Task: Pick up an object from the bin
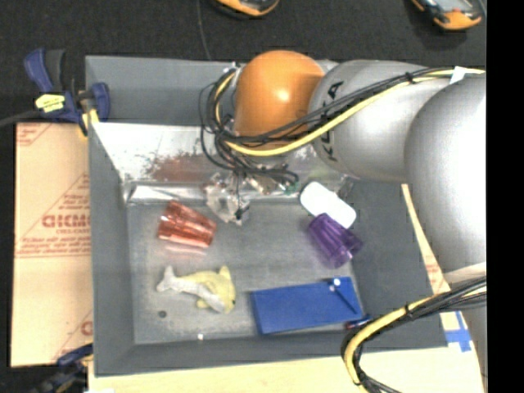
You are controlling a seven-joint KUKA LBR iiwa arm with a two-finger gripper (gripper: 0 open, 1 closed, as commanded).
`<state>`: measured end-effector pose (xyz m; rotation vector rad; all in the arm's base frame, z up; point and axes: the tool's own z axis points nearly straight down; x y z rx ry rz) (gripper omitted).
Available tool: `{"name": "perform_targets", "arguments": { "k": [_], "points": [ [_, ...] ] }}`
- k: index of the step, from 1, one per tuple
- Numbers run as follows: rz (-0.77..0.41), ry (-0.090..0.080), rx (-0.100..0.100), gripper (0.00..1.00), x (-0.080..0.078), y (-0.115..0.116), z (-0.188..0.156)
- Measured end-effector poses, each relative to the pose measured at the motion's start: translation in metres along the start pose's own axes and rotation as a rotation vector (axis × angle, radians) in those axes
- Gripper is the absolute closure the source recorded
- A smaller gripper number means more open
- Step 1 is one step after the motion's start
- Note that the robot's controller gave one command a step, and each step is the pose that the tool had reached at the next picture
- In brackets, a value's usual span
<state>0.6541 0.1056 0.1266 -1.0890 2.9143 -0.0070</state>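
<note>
My gripper hangs under the orange wrist cover near the bin's back wall, left of the middle. Just below and left of it lies a shiny red ribbed piece, a little apart from the gripper. To the right of the gripper lies a purple translucent cup, with a separate white rounded object just behind it. I see nothing held in the gripper.
A yellow and white toy animal lies near the front left of the bin. A flat blue rectangular piece lies at the front right. The arm's thick body covers the bin's right back corner.
</note>
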Motion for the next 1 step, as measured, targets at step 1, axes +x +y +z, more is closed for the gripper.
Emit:
{"name": "perform_targets", "arguments": {
  "k": [1],
  "points": [
    [0.002, 0.002, -0.001, 1.00, -0.0003, -0.0005, -0.0309]
  ]
}}
